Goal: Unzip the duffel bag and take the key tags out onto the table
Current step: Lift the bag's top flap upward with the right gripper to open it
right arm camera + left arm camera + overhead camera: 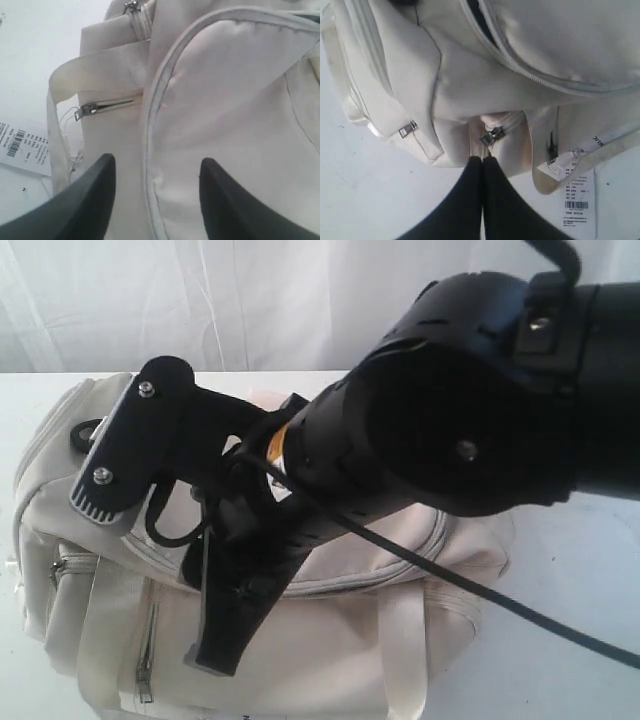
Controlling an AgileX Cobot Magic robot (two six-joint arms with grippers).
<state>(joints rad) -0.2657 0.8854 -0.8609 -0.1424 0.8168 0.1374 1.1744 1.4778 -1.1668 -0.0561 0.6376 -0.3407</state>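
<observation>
- Plainly, the left hand [482, 159] is clenched. Its fingers press flat together with nothing seen between them, tips just short of a small metal zip pull [491, 135] on the duffel bag [470, 85].
- The right hand [157, 162] is released, fingers wide apart above the curved zip [148, 100] of the top panel; no contact shows.
- The bag looks soft and light, slumped cloth that would likely bunch and travel with the slider. My judgement is to pin the fabric beside the zip with one hand and pinch the pull tab with the other; the tab is small, slick metal and easy to lose.
- It is cream-white, with several zip pockets, a side pocket pull [87, 109], a webbing strap [405, 650], and a barcoded paper hang tag [580, 197] lying on the bench [370, 200].
- In the exterior view the bag lies on the bench from 9 o'clock through 6 to about 4 o'clock. A black arm [480, 390] from 2 o'clock hides its middle.
- The key tags are nowhere in view, presumably inside.
- A white curtain [200, 300] hangs at 12 o'clock.
</observation>
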